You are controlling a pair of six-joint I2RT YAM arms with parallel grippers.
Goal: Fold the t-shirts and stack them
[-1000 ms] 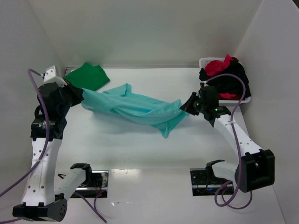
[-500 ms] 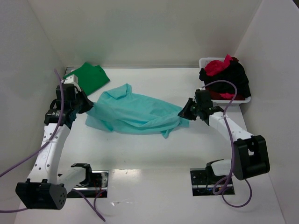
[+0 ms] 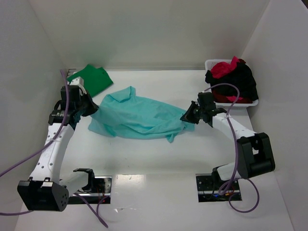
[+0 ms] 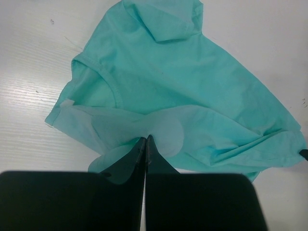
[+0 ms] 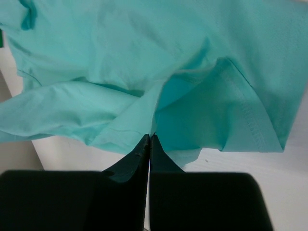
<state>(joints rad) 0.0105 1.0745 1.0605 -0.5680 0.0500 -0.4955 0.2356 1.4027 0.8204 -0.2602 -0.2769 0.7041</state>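
On the table point(image 3: 144, 156) the teal t-shirt point(image 3: 139, 115) lies rumpled at the middle, stretched left to right. The left gripper point(image 3: 91, 108) and right gripper point(image 3: 187, 117) each pinch one end, closed tight on cloth. The step looks like spreading; next it likely needs smoothing flat before folding.

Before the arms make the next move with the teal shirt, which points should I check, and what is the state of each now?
1. Hold of the left gripper on the teal shirt: ok, shut on its edge.
2. Hold of the right gripper on the opposite end: ok, shut on cloth.
3. Teal shirt spread flat on the table: not ok, creased and bunched toward the right.
4. Green shirt apart from the teal one: ok.
5. Number of cloth layers in each pinch: cannot tell.
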